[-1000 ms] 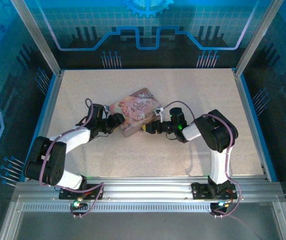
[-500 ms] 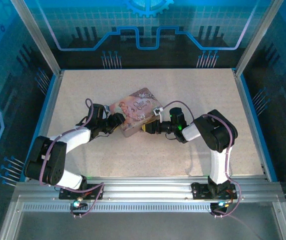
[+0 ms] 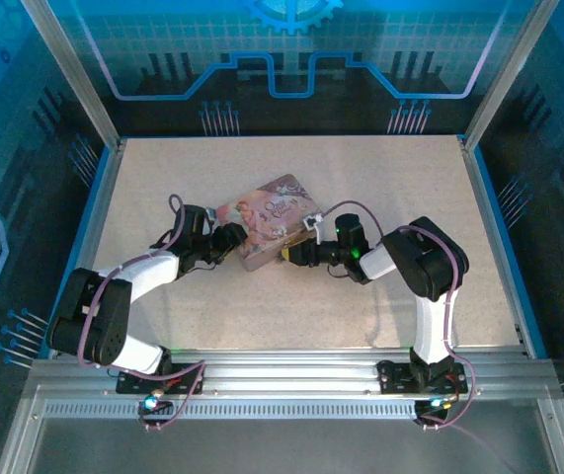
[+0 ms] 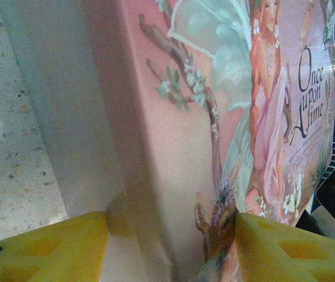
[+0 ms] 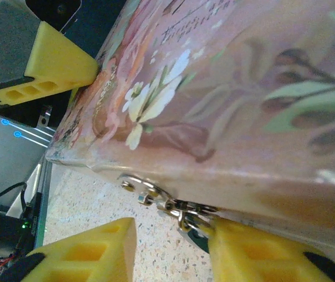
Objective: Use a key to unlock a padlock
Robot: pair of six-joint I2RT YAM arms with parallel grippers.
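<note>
1. The right gripper point(image 5: 172, 230) has its yellow fingers apart, with bare table point(image 5: 91, 205) showing between them.
2. The padlock point(image 5: 186, 222), small and dark green, hangs between those fingers from a hasp point(image 5: 138, 187) and touches one of them.
3. The hasp sits on the side wall of the pink tin box point(image 5: 226, 88), which lies on the table.
4. The left gripper point(image 4: 172, 222) clamps the far end of the tin box, one finger on each side.

Pink fairy-print tin box point(image 3: 267, 222), dark green padlock point(image 5: 182, 216), yellow fingers point(image 5: 79, 255), speckled beige table point(image 3: 361, 178)
</note>
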